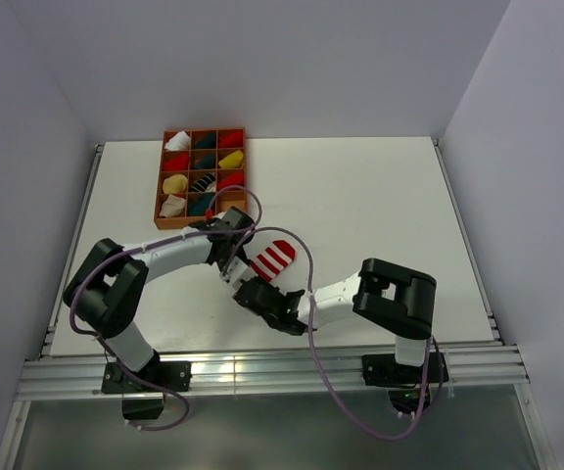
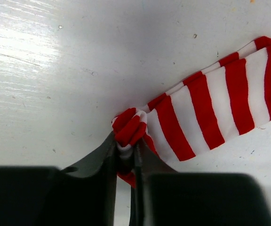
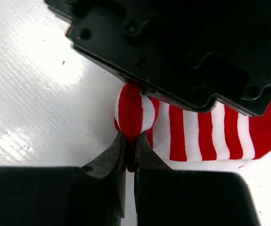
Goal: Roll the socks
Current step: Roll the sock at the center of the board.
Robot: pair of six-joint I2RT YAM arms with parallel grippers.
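Both arms fold inward, with the wrists meeting between the bases. The left forearm reaches right, and the left gripper [image 1: 231, 262] tips down with its jaws nearly together, pinching the rolled end of the striped sock [image 2: 206, 108]. The right elbow is bent and its forearm runs left and low. The right gripper [image 1: 255, 292] sits just under the left wrist, jaws clamped on the same roll.

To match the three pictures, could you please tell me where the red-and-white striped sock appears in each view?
Top external: the striped sock lies mid-table, between the two wrists.
Left wrist: the sock runs from centre to right edge, bunched end in the left pincer.
Right wrist: the sock spans centre to right, its end in the right pincer.
Shared landmark: the white table under it.
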